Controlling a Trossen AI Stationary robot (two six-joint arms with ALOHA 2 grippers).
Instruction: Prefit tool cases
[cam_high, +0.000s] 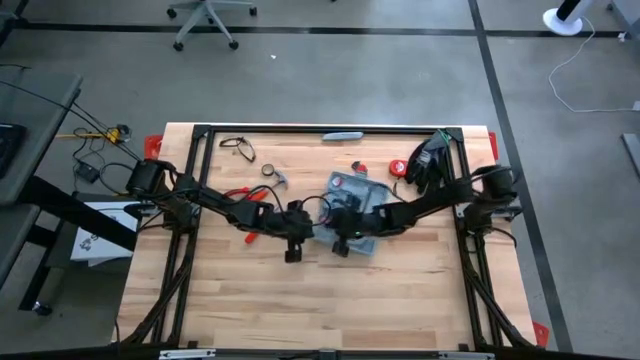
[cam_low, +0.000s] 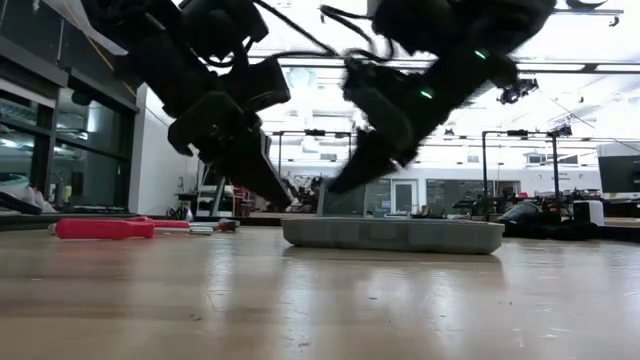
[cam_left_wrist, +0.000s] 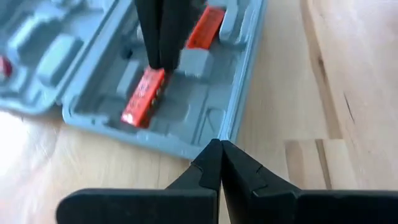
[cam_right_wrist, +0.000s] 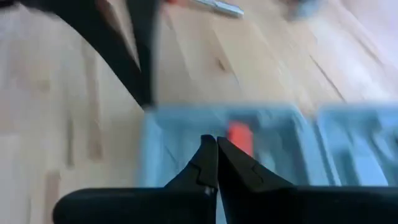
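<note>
open tool case (cam_left_wrist: 186, 118), both grippers' fingers closed — above it

You see grey concrete floor (cam_high: 330, 75) with dark tape lines around wooden table (cam_high: 300, 300). Office chair base (cam_high: 205, 22) stands beyond far edge. Dark windows (cam_low: 70, 140) on left wall; bright ceiling lights (cam_low: 600, 60); metal frames (cam_low: 520, 165) behind.

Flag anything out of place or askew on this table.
Several red-handled tools lie loose on the wood left of the open tool case, not in its moulded slots. Inside, one red piece sits slanted rather than seated. Both hands, left hand and right hand, are shut and empty.
</note>
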